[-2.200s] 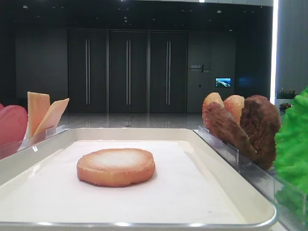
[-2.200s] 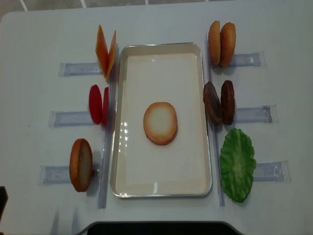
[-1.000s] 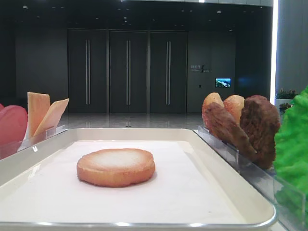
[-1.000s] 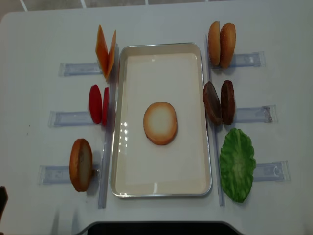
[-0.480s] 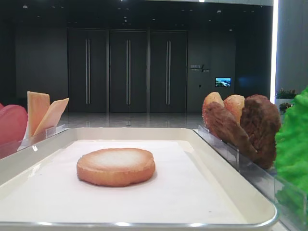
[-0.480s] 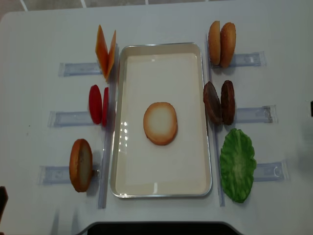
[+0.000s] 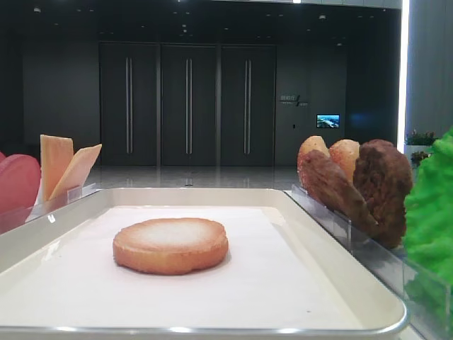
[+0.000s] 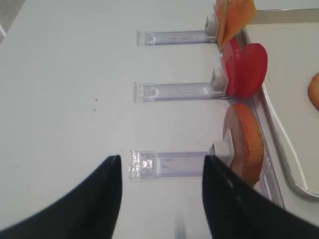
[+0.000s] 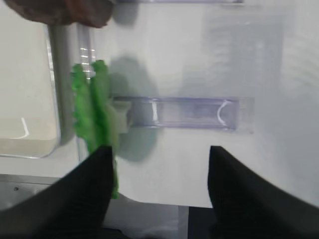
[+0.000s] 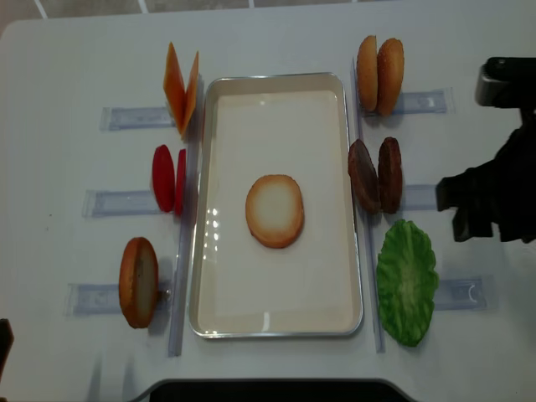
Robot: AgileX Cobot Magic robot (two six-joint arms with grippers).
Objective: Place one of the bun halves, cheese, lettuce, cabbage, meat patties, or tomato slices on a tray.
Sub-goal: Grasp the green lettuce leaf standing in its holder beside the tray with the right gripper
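Note:
The cream tray (image 10: 276, 322) holds one bun half (image 10: 275, 211) lying flat at its middle. To the tray's right stand two more bun halves (image 10: 378, 75), the meat patties (image 10: 375, 176) and the green lettuce (image 10: 407, 281). On its left are the cheese (image 10: 181, 86), the tomato slices (image 10: 168, 179) and another bun half (image 10: 138, 281). My right gripper (image 9: 159, 149) is open and empty over the bare table, just right of the lettuce (image 9: 94, 119). My left gripper (image 8: 162, 159) is open and empty, left of the standing bun half (image 8: 244, 142). Cabbage does not show.
Clear plastic holders (image 10: 456, 293) lie on the white table beside each ingredient, one under my left gripper (image 8: 169, 164). The right arm (image 10: 502, 193) hangs over the table's right side. The table's front edge (image 10: 268, 387) is close to the tray.
The right arm has come in from the right edge of the overhead view and now hangs beside the patties and lettuce. The food and the left gripper have not moved.

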